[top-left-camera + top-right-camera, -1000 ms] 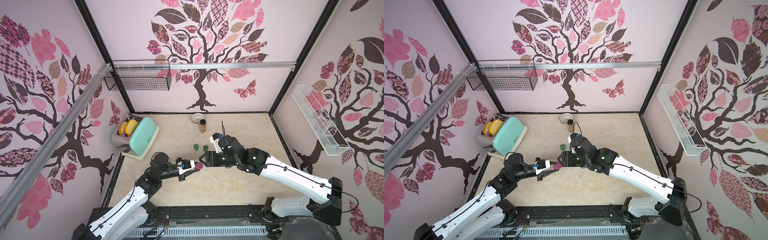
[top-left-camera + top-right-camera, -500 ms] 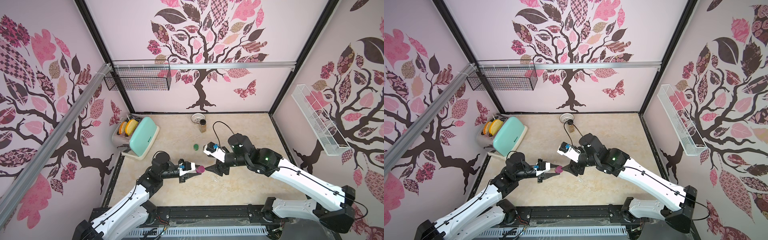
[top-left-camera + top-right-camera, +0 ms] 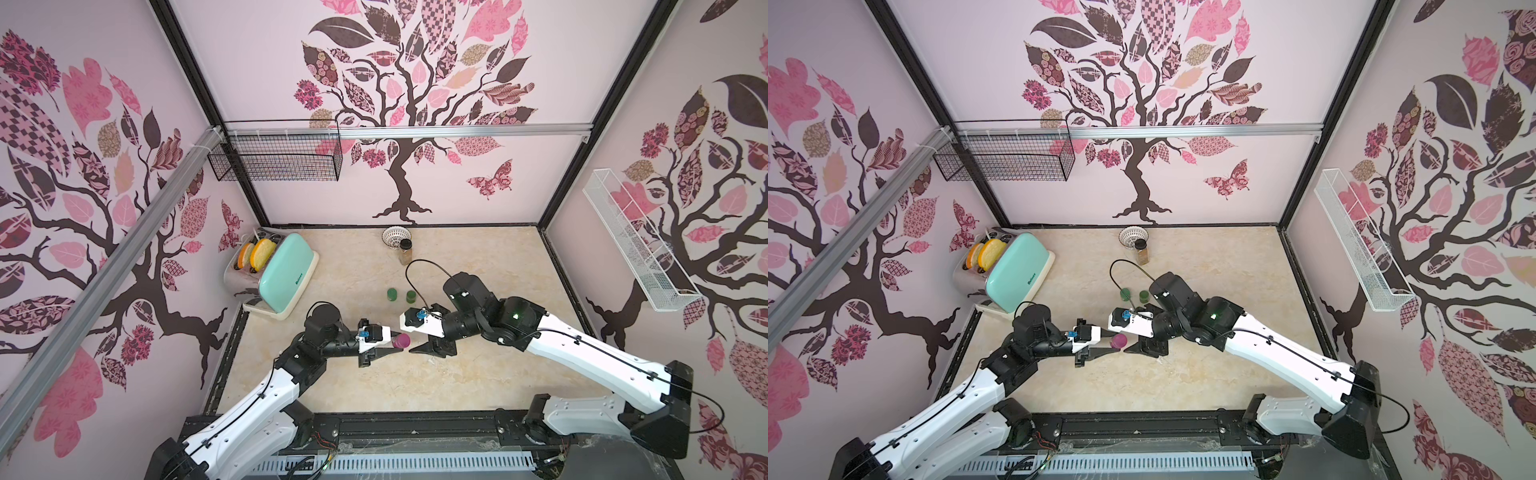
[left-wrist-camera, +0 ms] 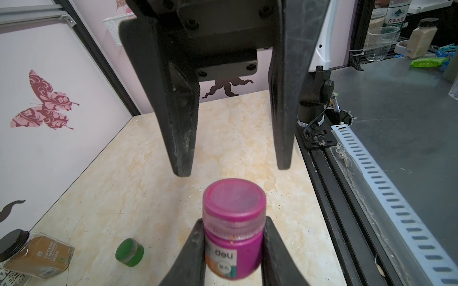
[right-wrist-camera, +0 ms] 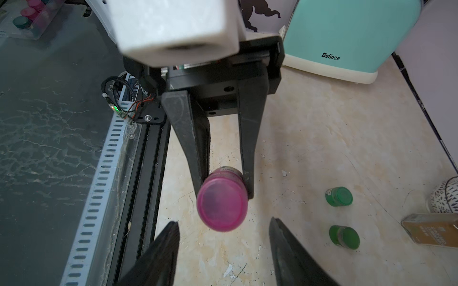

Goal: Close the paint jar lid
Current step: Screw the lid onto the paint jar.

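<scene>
the paint jar carries a label with "deli" in dark letters, which reads upside down in the left wrist view, and a small round sticker below it whose print is too small to read. the mint-green box at the far left of the table says "belinee" on its side, and the spice jar with the black cap reads "ground cinnamon". the magenta jar is held above the table near the middle, toward the near edge, between the two arms. its long axis lies roughly level and runs left to right, with the lid on the jar and pointing right, toward the right gripper. whether the lid is screwed tight cannot be told. the left gripper has its fingers clamped on the jar's body below the lid, one on each side. the right gripper faces the lid end-on with its fingers spread wider than the lid, their tips just short of it and not touching it. two small green jars sit on the table just beyond the grippers on the far side, apart from both. farther back the spice jar stands beside a white basket close to the far wall.
</scene>
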Action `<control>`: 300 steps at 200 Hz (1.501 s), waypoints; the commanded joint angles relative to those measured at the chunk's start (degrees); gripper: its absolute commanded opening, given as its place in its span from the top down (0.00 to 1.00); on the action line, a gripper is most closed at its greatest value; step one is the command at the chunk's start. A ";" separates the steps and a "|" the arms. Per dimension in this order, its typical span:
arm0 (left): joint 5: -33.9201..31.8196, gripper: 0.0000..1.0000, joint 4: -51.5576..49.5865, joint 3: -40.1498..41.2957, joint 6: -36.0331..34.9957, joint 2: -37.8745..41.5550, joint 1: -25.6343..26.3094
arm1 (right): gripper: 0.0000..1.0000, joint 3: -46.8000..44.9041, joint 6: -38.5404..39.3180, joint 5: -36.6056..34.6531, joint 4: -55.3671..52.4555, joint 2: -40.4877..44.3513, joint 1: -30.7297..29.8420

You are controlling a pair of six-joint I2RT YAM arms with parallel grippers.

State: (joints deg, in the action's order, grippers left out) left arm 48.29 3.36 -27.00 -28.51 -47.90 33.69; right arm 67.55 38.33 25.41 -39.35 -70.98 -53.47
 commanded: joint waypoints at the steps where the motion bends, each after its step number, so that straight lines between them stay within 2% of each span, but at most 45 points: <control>1: 0.58 0.73 0.16 -1.74 0.26 -0.01 0.06 | 0.39 0.86 0.70 1.40 1.78 -0.65 -0.79; 61: 0.40 0.73 -0.01 -1.80 0.17 0.00 0.07 | 0.46 0.44 0.20 -0.43 4.03 -1.42 -1.99; 99: 0.31 0.73 0.00 -1.83 0.21 0.15 0.06 | 0.47 0.43 0.41 -1.52 3.63 -2.12 -2.07; 154: 0.06 0.73 0.03 -1.75 0.20 0.37 0.07 | 0.72 0.39 -1.47 -3.07 4.55 -2.58 -2.07; 171: -0.34 0.73 -0.06 -1.74 0.12 0.45 0.08 | 0.75 0.04 -3.91 -3.88 5.47 -2.67 -2.21; 196: -1.76 0.74 -0.01 -1.65 -0.28 0.95 0.06 | 0.87 -1.17 -14.83 -6.91 9.87 -2.40 -2.59; 222: -4.13 0.75 -0.01 -1.39 -0.90 1.81 0.06 | 1.00 -1.17 -33.51 -14.92 13.83 -3.07 -4.29; 249: -5.87 0.75 0.42 -1.06 -1.19 2.59 0.13 | 1.00 0.29 -59.76 -22.12 13.64 -5.22 -5.88; 280: -6.40 0.75 0.58 -0.94 -1.19 2.91 0.09 | 1.00 -0.29 -84.79 -23.30 16.66 -6.92 -7.84; 300: -6.63 0.75 0.67 -0.88 -1.19 3.08 0.09 | 1.00 1.43 -100.90 -23.92 14.29 -8.81 -8.41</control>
State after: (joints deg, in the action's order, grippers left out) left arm 37.43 -0.91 -26.98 -28.53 -46.48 32.69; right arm 66.24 -34.17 4.99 -28.14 -76.77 -61.06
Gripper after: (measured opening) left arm 0.324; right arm 0.321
